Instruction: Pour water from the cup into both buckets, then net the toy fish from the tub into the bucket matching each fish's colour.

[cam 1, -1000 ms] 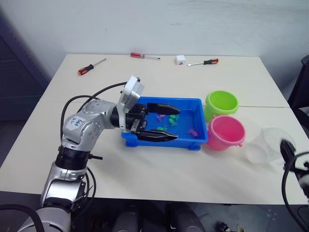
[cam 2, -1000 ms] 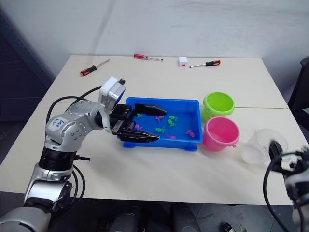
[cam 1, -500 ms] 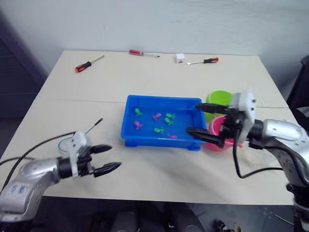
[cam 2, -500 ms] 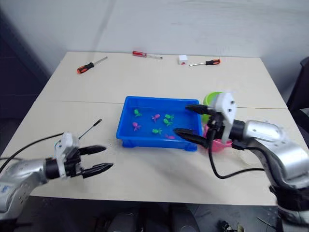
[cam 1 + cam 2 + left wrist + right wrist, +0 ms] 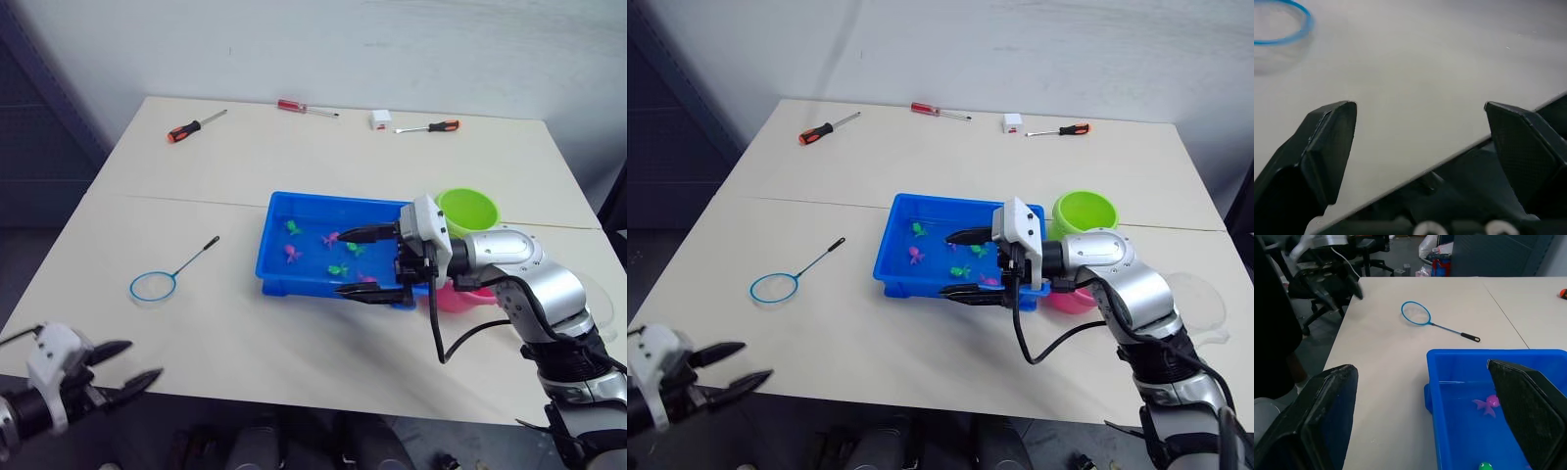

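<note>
The blue tub sits mid-table and holds water, green fish and pink fish. My right gripper hangs open over the tub's right end, with nothing between its fingers. Behind that arm stands the lime green bucket; the pink bucket is partly hidden by the arm. At the far right is the clear cup. The net lies flat on the table left of the tub. My left gripper is open and empty at the table's near left corner.
Three screwdrivers and a small white box lie along the far edge. In the right wrist view, office chairs stand beyond the table's left side.
My right gripper has moved left, from the clear cup to over the tub's right end. My left gripper has drawn back from the tub towards the near left corner.
</note>
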Tool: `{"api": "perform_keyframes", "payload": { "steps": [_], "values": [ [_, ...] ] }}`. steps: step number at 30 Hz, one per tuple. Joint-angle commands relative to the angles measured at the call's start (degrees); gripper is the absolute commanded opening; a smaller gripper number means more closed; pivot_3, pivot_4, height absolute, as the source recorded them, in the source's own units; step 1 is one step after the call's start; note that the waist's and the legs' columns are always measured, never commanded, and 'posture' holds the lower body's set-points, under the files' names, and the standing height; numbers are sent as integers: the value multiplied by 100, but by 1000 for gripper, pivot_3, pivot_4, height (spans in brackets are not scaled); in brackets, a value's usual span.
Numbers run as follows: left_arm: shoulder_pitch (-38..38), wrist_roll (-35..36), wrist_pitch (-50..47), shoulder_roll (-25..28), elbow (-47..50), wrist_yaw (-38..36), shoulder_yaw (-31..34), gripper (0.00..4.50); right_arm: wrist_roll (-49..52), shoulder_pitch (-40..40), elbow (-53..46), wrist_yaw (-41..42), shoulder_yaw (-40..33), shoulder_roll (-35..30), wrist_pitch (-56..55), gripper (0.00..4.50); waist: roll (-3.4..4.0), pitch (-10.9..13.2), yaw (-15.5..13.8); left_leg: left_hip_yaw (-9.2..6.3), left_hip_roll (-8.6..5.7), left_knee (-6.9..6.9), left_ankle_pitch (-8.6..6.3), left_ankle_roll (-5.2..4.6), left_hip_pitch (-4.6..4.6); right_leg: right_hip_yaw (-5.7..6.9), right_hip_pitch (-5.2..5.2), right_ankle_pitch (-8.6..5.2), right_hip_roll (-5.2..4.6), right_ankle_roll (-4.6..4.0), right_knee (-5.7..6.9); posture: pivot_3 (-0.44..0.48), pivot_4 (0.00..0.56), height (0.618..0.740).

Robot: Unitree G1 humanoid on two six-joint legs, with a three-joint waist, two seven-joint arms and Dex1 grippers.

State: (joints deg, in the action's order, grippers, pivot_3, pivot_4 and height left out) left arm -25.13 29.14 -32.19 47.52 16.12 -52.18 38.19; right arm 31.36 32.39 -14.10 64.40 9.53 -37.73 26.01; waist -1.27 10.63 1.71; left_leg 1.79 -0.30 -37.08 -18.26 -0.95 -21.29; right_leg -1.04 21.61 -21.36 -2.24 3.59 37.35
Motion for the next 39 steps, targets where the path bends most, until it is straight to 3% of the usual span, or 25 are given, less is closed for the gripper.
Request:
{"api": "perform_keyframes", "payload": {
  "steps": [1,6,12,15,20,25,35,36,39],
  "values": [
    [914,-156,7,612,-1041,-230,-385,4500,-24,-11,-358,-58,-131,-6,-43,4484,2,1,-1,-1,0,1,0,0,-1,2,0,0,0,0,0,0,150,740],
    [3431,-1052,423,1246,-3430,-785,-2165,4500,-121,-196,-694,-442,-291,-17,63,4484,5,3,-7,-16,-1,0,11,13,-17,57,3,-1,-16,-2,3,0,150,740],
    [5854,-2393,1363,856,-6034,-926,-3734,4500,-153,-639,-1231,-857,-484,-148,254,4484,-6,-8,-10,-3,-3,-18,25,36,-46,88,36,1,-23,2,47,0,150,740],
    [6821,-2784,1657,454,-7120,-765,-4078,4500,-61,-901,-1539,-1061,-624,-217,458,4484,-12,-11,-22,7,0,-75,25,31,-140,108,121,4,-25,8,77,0,150,740],
    [7598,-3181,2137,-47,-8132,-592,-4315,4500,-9,-1190,-1916,-1382,-752,-255,700,4484,-21,-13,3,18,0,-140,19,12,-191,146,153,16,-48,30,98,0,150,740],
    [7873,-3649,2467,-297,-8633,-128,-4559,4500,16,-1379,-2161,-1652,-864,-282,857,4484,-21,-13,-31,19,0,-184,19,10,-191,144,152,17,-51,31,130,0,150,740],
    [8008,-3586,2692,-645,-8870,-190,-4287,325,101,-1483,-2295,-1724,-967,-375,982,4500,-22,-14,-51,21,-1,-196,29,10,-179,141,150,17,-55,31,152,0,150,740],
    [8001,-3569,2700,-640,-8855,-245,-4252,14,103,-1475,-2288,-1713,-964,-382,981,4500,-21,-14,-57,21,-1,-196,29,10,-180,141,150,17,-55,31,154,0,150,740],
    [7986,-3463,2702,-536,-8777,-455,-4100,14,119,-1428,-2250,-1660,-950,-416,968,4500,-22,-14,-61,21,-1,-197,29,10,-182,142,150,17,-55,31,156,0,150,740]
  ]
}}
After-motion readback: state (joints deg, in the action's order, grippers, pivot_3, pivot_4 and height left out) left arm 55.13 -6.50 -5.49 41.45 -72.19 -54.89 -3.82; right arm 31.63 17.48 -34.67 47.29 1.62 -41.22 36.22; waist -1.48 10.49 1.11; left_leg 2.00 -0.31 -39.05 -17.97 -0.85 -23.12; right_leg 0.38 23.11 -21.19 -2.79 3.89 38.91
